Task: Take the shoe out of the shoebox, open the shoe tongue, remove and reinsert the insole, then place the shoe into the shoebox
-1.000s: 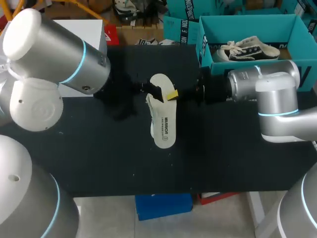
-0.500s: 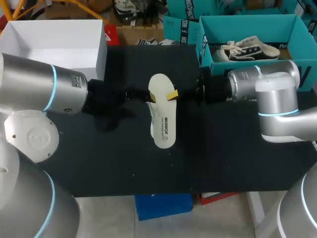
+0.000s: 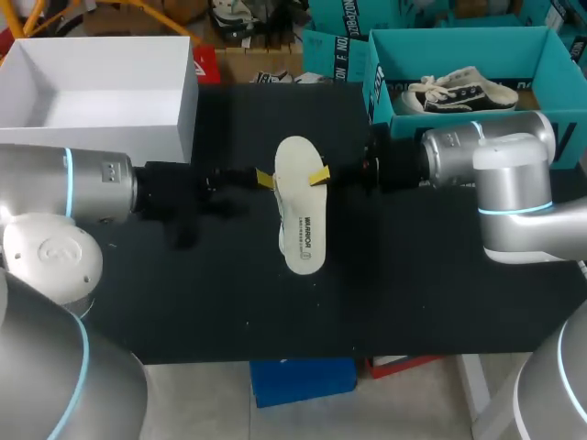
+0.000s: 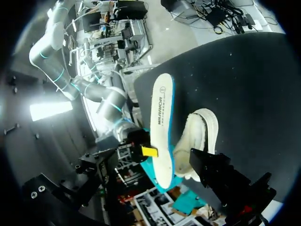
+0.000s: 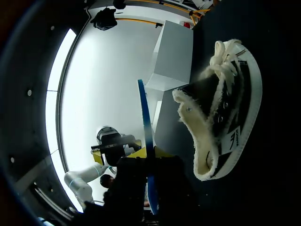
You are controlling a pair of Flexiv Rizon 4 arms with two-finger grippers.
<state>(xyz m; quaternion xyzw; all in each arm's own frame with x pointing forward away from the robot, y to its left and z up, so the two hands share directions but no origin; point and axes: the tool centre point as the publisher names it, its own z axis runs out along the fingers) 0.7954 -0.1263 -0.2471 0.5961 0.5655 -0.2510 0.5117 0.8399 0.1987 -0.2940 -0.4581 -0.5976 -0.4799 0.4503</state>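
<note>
— What's the surface?
— A matte black table (image 3: 183, 293). An open white cardboard shoebox (image 3: 110, 128) sits close by the left gripper (image 3: 264, 179). An open teal cardboard box (image 3: 459, 41) near the right gripper (image 3: 321, 174) holds a black-and-white lace-up sneaker (image 3: 459, 92).

— And the task's shoe?
— A black canvas sneaker (image 5: 221, 113) with a cream fleece lining stands upright on the table, just beside the right gripper and outside both boxes.

— The insole?
— The flat white foam insole (image 3: 305, 229), blue at the edge, is held level, pinched between the right gripper's yellow tips. The left gripper hovers just across from it, wide open.
</note>
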